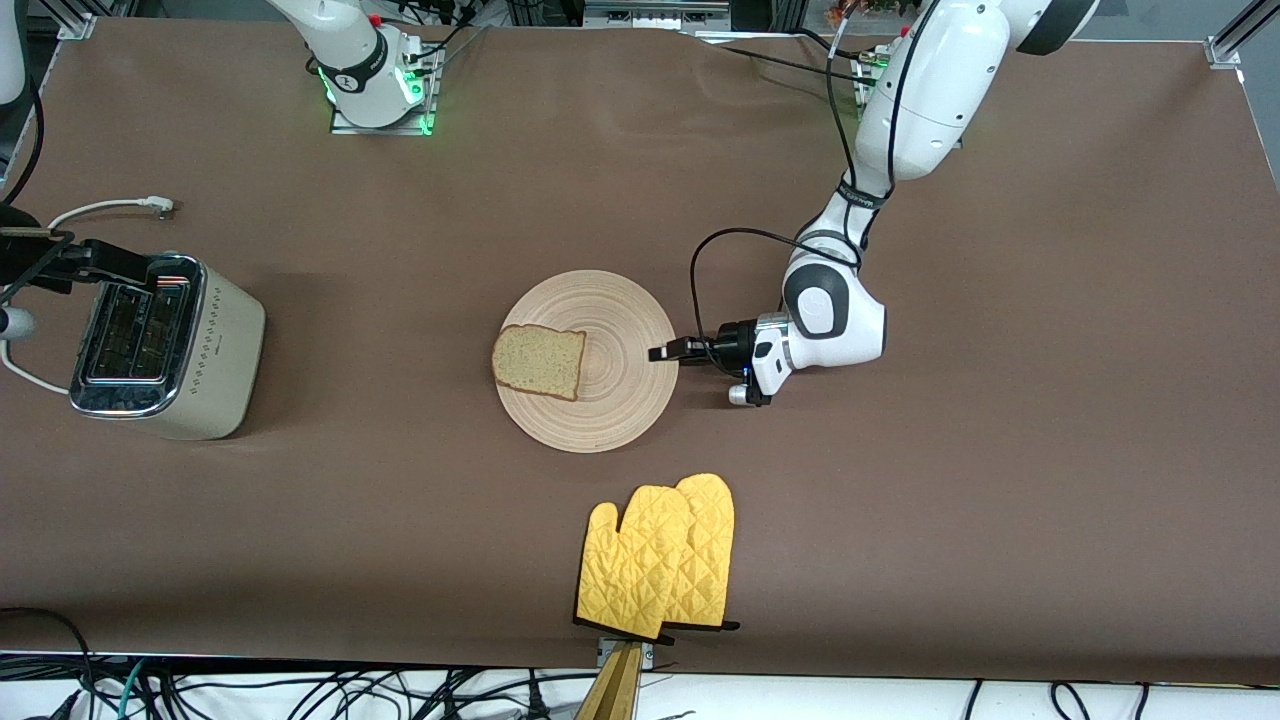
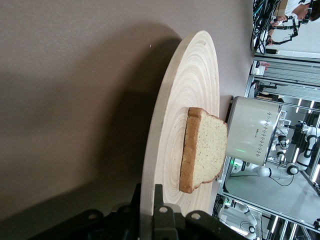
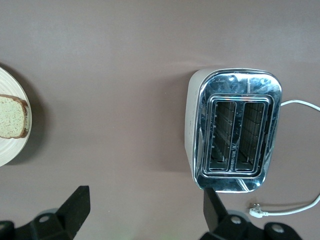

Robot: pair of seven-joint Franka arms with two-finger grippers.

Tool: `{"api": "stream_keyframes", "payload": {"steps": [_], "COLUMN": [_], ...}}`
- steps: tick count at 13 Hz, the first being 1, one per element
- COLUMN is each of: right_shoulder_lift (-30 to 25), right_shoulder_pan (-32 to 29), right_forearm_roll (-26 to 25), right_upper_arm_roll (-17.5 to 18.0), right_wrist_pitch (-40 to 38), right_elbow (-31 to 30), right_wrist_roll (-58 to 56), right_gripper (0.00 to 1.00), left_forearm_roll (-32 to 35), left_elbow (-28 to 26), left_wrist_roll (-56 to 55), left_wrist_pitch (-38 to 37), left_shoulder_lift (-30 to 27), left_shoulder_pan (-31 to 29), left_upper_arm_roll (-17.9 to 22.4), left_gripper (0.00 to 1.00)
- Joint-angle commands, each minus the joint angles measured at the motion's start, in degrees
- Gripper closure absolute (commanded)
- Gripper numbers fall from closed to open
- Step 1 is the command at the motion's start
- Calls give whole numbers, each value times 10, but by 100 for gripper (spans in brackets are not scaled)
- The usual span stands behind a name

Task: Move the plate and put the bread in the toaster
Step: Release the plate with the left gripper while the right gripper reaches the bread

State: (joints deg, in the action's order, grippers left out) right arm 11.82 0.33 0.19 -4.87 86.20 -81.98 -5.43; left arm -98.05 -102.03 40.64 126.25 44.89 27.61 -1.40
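Note:
The pale wooden plate (image 1: 625, 335) lies mid-table with the bread (image 1: 539, 361) flat on it, on the side toward the right arm's end. My left gripper (image 1: 662, 353) is shut on the plate's rim at the side toward the left arm's end; in the left wrist view the gripper (image 2: 148, 206) clamps the plate (image 2: 185, 90) edge, one finger above and one below, with the bread (image 2: 207, 150) and toaster (image 2: 250, 130) past it. My right gripper (image 1: 150, 268) hangs open and empty over the toaster (image 1: 205, 350). The right wrist view shows the gripper (image 3: 145, 212), the toaster's empty slots (image 3: 235, 130), the plate (image 3: 7, 90) and the bread (image 3: 11, 117).
A pair of yellow oven mitts (image 1: 660, 555) lies at the table edge nearest the front camera, nearer than the plate. The toaster's white cord (image 1: 100, 208) and plug (image 3: 257, 211) lie on the table farther from the front camera than the toaster.

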Motion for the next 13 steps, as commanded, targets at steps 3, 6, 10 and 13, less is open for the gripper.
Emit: {"api": "stream_keyframes", "payload": {"steps": [3,6,10,13], "right_shoulder_lift": [7,22,40,40], "right_shoulder_pan": [7,24,47,64], "right_forearm_roll": [30,52,93,132], "right_upper_arm_roll": [4,5,5,5], "right_wrist_pitch": [1,5,42,122], "right_elbow": [-5,-5,-25,-89], "right_wrist_roll": [20,69,121,141], "right_gripper": [0,0,0,0], "left_forearm_roll": [-28,-27,-9,142], "left_elbow": [-10,-31,-121,-166], "left_wrist_roll": [7,8,5,0], "left_wrist_pitch": [-4,-4,-5,-3], "left_shoulder_lift": [-8,-25,-119,-192], "left_shoulder_pan": [2,-2,-45,-119], "left_upper_arm_roll": [4,10,40,40], "left_gripper": [36,11,0,0]}}
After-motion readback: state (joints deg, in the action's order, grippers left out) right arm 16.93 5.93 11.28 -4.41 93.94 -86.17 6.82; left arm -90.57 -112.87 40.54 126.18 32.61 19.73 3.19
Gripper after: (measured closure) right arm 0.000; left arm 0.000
